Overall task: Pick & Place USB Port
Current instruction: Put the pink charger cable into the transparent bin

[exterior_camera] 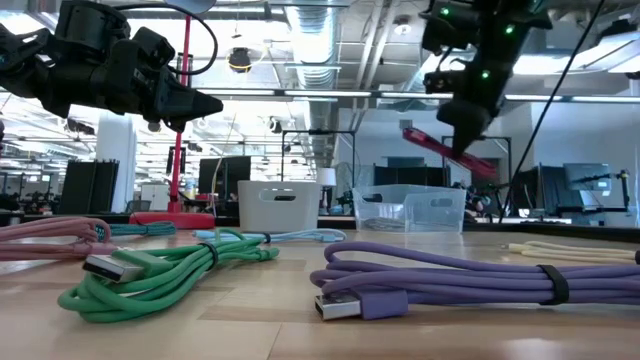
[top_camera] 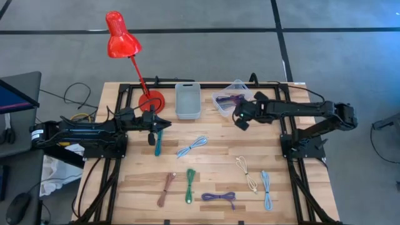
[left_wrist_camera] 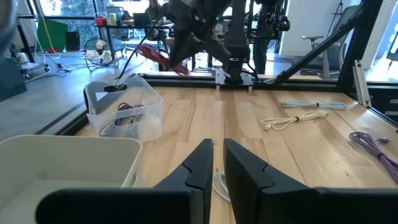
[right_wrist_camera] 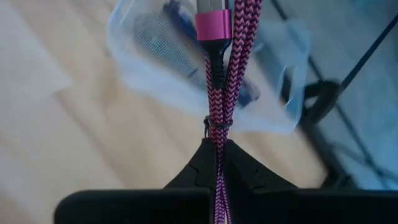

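My left pincer [top_camera: 152,132] hung idle over the surface [top_camera: 212,172], its tips almost together and empty, the grey bin [top_camera: 187,100] just beyond it. My right pincer [top_camera: 240,120] gripped the braided pink USB cable [right_wrist_camera: 221,81] beside the clear tub [top_camera: 229,100]; I judged it best to centre over the tub before releasing. I could read no labels.
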